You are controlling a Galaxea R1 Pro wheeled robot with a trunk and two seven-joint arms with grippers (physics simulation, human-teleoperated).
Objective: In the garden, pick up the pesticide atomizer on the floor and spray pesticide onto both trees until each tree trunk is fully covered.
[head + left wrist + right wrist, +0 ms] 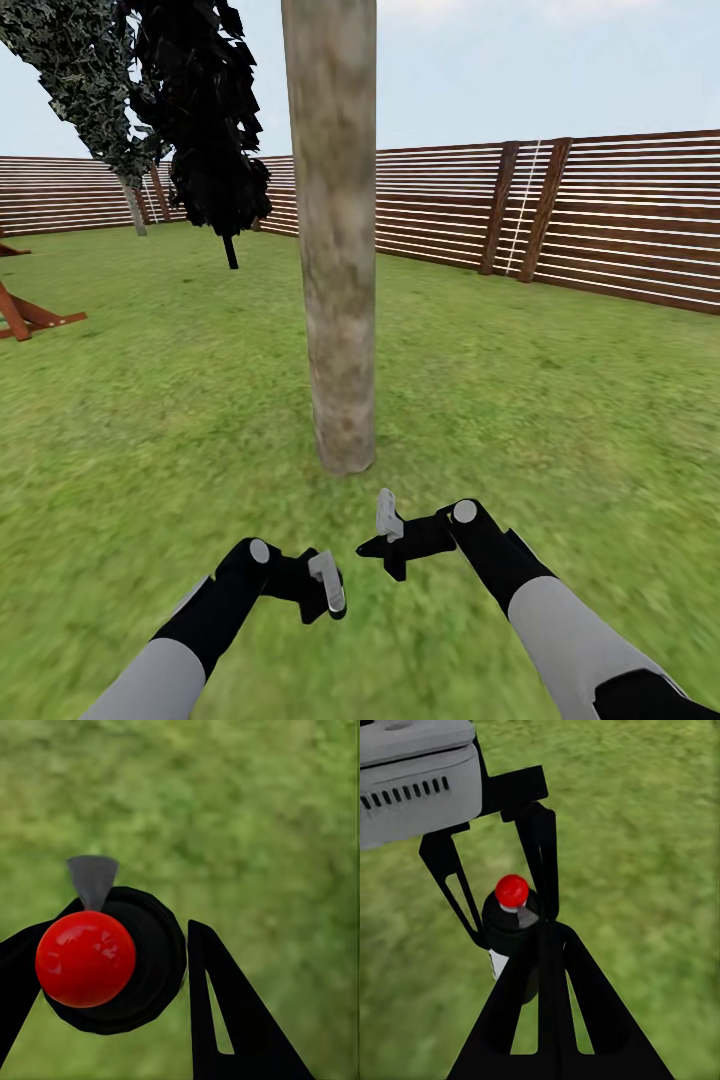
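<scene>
The near tree trunk (338, 250), pale and mottled, rises from the grass just ahead of both arms. The pesticide atomizer (85, 958), a black bottle with a red ball top and a grey nozzle, sits between the fingers of my left gripper (112, 937), which is shut on it. In the right wrist view the same atomizer (512, 916) hangs over the grass in my left gripper (514, 930). My right gripper (547, 934) is shut and empty, close beside it. In the head view my left gripper (325, 592) and right gripper (388, 535) hang low before the trunk. No spray is visible.
Far back left stand two more trees: jagged grey-green foliage (80, 60) over a pale trunk (133, 208), and black foliage (210, 120). A brown slat fence (600, 220) bounds the lawn. A red-brown wooden frame (25, 315) sits at the left edge.
</scene>
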